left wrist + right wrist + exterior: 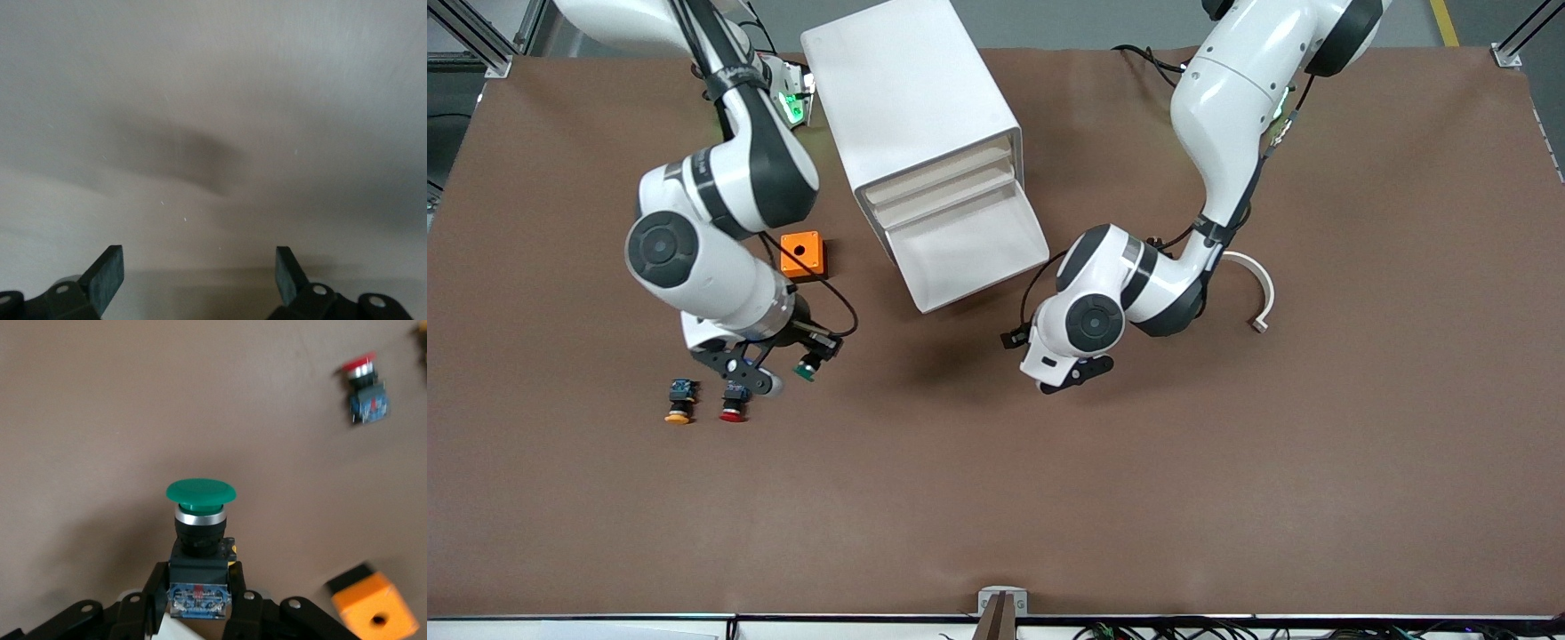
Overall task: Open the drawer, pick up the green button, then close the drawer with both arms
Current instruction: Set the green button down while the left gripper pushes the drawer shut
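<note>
While the drawer (pixel 971 253) stands open | right gripper (pixel 807 357) clamps green button (pixel 200 513) above table beside red button (pixel 733 404) | left gripper (pixel 199 277) fingers spread, waiting near drawer front | advice: lower gently, release, then push drawer squarely.

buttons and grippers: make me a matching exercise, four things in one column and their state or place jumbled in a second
1 green button
2 red button
3 left gripper
4 drawer

a pulled out of the cabinet
b lying on the table beside the yellow button
c open, holding nothing
d clamped in the right gripper

Pairs: 1-d, 2-b, 3-c, 4-a
</note>
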Robot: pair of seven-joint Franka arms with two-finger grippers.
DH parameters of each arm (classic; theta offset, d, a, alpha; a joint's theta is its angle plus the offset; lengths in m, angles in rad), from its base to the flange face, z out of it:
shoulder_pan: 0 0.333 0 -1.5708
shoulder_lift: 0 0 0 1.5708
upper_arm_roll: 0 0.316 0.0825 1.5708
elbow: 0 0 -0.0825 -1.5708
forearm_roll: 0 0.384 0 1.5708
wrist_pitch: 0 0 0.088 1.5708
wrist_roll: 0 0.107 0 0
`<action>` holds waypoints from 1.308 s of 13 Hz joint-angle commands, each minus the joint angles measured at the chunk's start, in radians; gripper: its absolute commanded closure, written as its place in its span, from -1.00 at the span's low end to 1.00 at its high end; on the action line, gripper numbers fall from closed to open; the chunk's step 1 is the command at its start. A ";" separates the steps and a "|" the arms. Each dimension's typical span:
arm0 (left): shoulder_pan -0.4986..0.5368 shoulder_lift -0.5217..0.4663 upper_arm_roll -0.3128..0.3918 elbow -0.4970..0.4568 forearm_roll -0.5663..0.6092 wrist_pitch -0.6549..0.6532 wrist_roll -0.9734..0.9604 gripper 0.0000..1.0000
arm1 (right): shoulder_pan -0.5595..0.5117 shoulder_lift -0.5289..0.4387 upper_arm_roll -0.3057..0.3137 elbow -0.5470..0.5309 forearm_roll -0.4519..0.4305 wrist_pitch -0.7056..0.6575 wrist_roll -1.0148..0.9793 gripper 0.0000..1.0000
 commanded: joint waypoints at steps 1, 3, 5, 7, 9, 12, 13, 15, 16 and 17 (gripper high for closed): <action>-0.064 0.000 0.002 -0.022 0.001 0.011 -0.060 -0.99 | -0.099 0.047 0.020 0.012 -0.005 -0.003 -0.280 0.97; -0.115 -0.002 0.002 -0.042 0.001 0.010 -0.111 -0.99 | -0.125 0.086 0.018 0.004 -0.005 0.018 -0.374 0.96; -0.153 -0.003 -0.002 -0.047 0.001 0.005 -0.146 -0.99 | -0.139 0.112 0.018 -0.066 -0.014 0.137 -0.443 0.96; -0.195 -0.006 -0.004 -0.047 -0.001 0.004 -0.177 -0.99 | -0.143 0.144 0.018 -0.152 -0.012 0.303 -0.517 0.96; -0.213 -0.006 -0.030 -0.047 -0.020 0.004 -0.211 -0.99 | -0.142 0.182 0.018 -0.158 -0.012 0.350 -0.519 0.96; -0.229 -0.008 -0.073 -0.048 -0.027 0.002 -0.271 -0.99 | -0.143 0.204 0.018 -0.183 -0.012 0.400 -0.549 0.96; -0.243 -0.006 -0.076 -0.048 -0.027 0.002 -0.283 -0.99 | -0.142 0.203 0.018 -0.201 -0.012 0.416 -0.549 0.96; -0.270 -0.005 -0.076 -0.048 -0.028 0.005 -0.306 -0.99 | -0.142 0.201 0.018 -0.230 -0.012 0.420 -0.565 0.96; -0.278 -0.005 -0.078 -0.048 -0.028 0.007 -0.314 -0.99 | -0.140 0.201 0.018 -0.241 -0.014 0.430 -0.571 0.95; -0.296 -0.006 -0.078 -0.048 -0.028 0.007 -0.315 -0.99 | -0.140 0.203 0.018 -0.243 -0.014 0.430 -0.571 0.95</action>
